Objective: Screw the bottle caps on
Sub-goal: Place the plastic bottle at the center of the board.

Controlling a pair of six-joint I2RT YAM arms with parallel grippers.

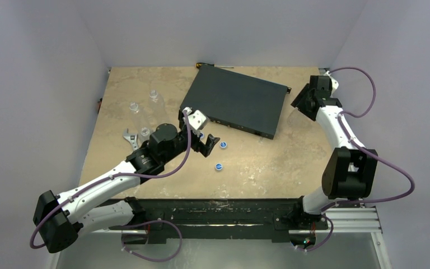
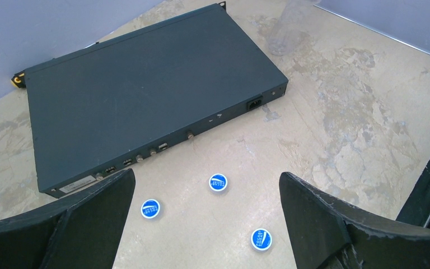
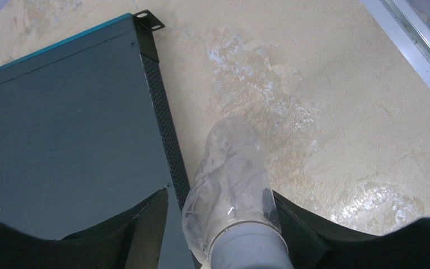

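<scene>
Three blue caps with white print lie on the table: one [image 1: 223,145] right of my left gripper, one [image 1: 219,166] nearer, one [image 1: 200,135] partly hidden by the gripper. In the left wrist view the caps [image 2: 218,182], [image 2: 150,209], [image 2: 261,239] lie below my left gripper [image 2: 206,174], which is open and empty above them. My right gripper [image 3: 219,195] straddles a clear crumpled bottle [image 3: 232,168] beside the box. Its right finger touches the bottle and a gap shows at the left finger. Three clear bottles [image 1: 135,107], [image 1: 155,100], [image 1: 144,133] stand at the left.
A flat black box [image 1: 235,101] lies at the table's middle back, its connector side facing the caps. A wrench [image 1: 129,137] lies near the left bottles. A screwdriver [image 1: 201,65] lies at the back edge. Grey walls enclose the table.
</scene>
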